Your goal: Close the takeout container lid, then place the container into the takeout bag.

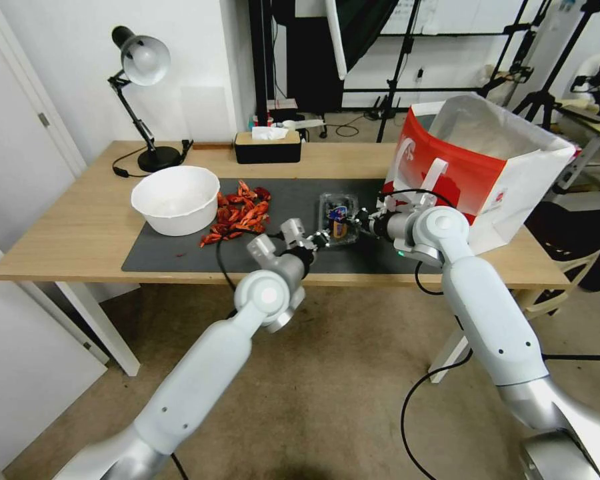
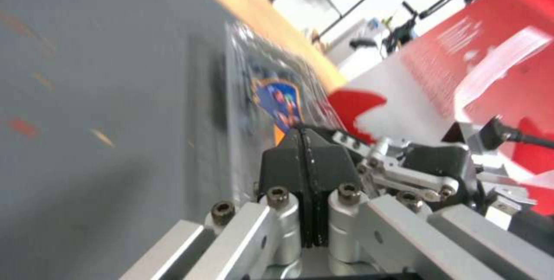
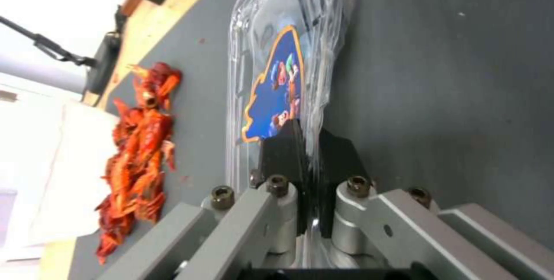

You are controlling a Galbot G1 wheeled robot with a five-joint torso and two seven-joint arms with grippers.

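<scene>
On the dark mat (image 1: 180, 257) in the middle of the table (image 1: 73, 233), you have the takeout container (image 1: 338, 217) lying between both grippers, with the takeout bag (image 1: 477, 170) standing open just to its right. Your left gripper (image 1: 321, 239) reaches in at the container's near-left edge; from the left wrist its black pads (image 2: 288, 163) are pressed flat together, right against the clear plastic, though you cannot tell whether any plastic sits between them. Your right gripper (image 1: 359, 223) comes in from the container's right side, and its pads (image 3: 283, 152) are pinched on a thin clear edge of the lid (image 3: 277, 63), whose blue-and-orange sticker (image 3: 276, 94) faces the camera. Left of the container lies a heap of red crayfish (image 1: 241, 213), touching the white bowl (image 1: 175, 199). At the table's far edge stand a black tissue box (image 1: 267, 145) and a desk lamp (image 1: 142, 63).
</scene>
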